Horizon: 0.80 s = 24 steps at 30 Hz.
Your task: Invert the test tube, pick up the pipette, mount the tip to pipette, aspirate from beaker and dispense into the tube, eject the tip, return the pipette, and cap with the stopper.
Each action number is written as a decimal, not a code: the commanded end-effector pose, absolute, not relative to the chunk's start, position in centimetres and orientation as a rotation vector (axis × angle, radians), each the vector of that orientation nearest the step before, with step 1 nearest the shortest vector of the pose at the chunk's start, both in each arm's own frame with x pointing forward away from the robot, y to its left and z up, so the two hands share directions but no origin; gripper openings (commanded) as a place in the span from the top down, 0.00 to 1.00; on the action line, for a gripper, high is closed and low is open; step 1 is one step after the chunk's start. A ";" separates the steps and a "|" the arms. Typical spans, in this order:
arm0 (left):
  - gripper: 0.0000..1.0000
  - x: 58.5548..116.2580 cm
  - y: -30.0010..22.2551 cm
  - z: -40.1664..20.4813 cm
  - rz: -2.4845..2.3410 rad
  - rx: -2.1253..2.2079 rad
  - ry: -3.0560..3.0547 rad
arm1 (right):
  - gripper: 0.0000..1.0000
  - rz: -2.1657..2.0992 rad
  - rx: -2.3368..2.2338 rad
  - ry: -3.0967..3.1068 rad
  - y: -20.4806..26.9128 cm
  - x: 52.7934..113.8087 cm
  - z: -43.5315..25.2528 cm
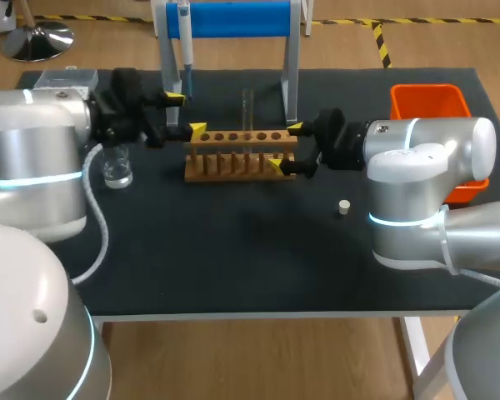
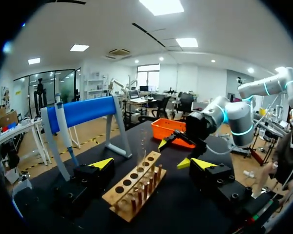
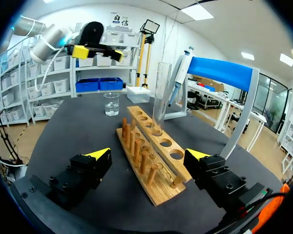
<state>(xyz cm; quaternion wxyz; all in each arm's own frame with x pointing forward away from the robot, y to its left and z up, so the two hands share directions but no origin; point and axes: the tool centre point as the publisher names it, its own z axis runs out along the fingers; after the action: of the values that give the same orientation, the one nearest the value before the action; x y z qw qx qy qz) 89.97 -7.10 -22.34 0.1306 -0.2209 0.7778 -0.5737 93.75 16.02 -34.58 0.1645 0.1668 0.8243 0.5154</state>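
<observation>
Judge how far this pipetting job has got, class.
Only inverting the test tube looks finished so far. The left gripper and right gripper are open at either end of the rack, where the test tube stands. The pipette hangs on its stand and the stopper lies on the table, so every other step remains.

Layout around the rack, bench top.
Rack point(image 1: 242, 155) sits mid-bench point(image 1: 233, 258), with the test tube point(image 1: 247, 108) upright in one of its holes. Beaker point(image 1: 117, 167) left of rack. Pipette point(image 1: 184, 42) hangs on stand point(image 1: 233, 18) behind rack. Stopper point(image 1: 343, 207) right of rack, toward front edge. Bin point(image 1: 429, 104) right and behind. Left gripper point(image 1: 186, 114) at rack's left end, right gripper point(image 1: 285, 147) at its right end.
</observation>
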 end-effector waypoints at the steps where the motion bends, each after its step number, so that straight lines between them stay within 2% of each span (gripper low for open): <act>1: 0.00 87.6 -5.2 -21.5 -1.624 -0.690 2.197 | 0.00 1.471 0.474 2.346 16.0 93.7 -34.7; 21: 0.00 87.6 -5.2 -21.5 -1.624 -0.690 2.197 | 0.00 1.471 0.474 2.346 16.0 93.7 -34.7; 24: 0.00 87.8 -2.1 -21.8 -1.550 -0.754 2.147 | 0.00 1.471 0.474 2.346 16.0 93.7 -34.7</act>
<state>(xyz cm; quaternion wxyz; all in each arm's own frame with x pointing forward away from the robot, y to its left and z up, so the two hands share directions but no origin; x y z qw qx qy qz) 88.35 -3.58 -21.87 0.1721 -0.2570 0.7701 -0.5579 93.76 16.00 -34.58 0.1646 0.1670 0.8243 0.5153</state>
